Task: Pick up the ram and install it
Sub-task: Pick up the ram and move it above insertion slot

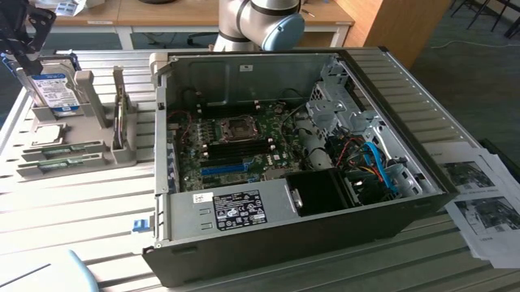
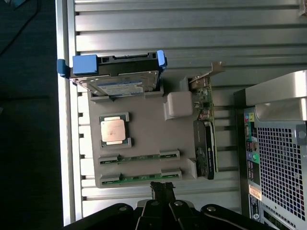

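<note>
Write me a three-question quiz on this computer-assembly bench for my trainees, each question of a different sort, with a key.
1. True or false: the hand is already gripping a ram stick.
2. In the grey holder, what lies between the hard drive and the two ram sticks? A) the CPU chip B) a fan C) a screwdriver
3. Fill in: the computer case lies with its side ____, showing the motherboard.

Key: 1 false: the hand is shut and empty, and both sticks lie in the holder. 2 A. 3 open.
</note>
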